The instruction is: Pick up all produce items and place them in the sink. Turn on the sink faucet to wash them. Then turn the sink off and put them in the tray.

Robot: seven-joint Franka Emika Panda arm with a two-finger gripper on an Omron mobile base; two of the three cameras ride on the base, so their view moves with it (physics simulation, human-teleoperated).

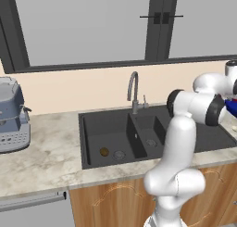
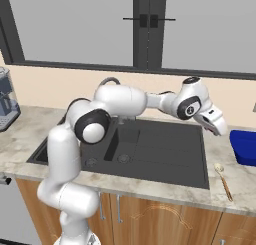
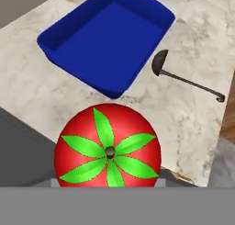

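Your gripper hangs over the right end of the sink, close to the marble-patterned table. In the hand view a glossy round red tomato with a flat green star-shaped top sits right at the gripper, but the fingertips are hidden behind it, so you cannot tell how wide the gripper stands or whether it truly has hold of the tomato.

Just beyond the gripper lies a smooth blue rectangular tray with rounded corners and raised walls, resting on the table. Beside the tray, a dark ladle with a thin handle and small round bowl lies flat on the stone.

Far off to the gripper's other side, the dull brown item rests on the floor of the matte black sink's basin, next to a round drain. The slim grey metal faucet arches behind the divider, its small lever post close alongside.
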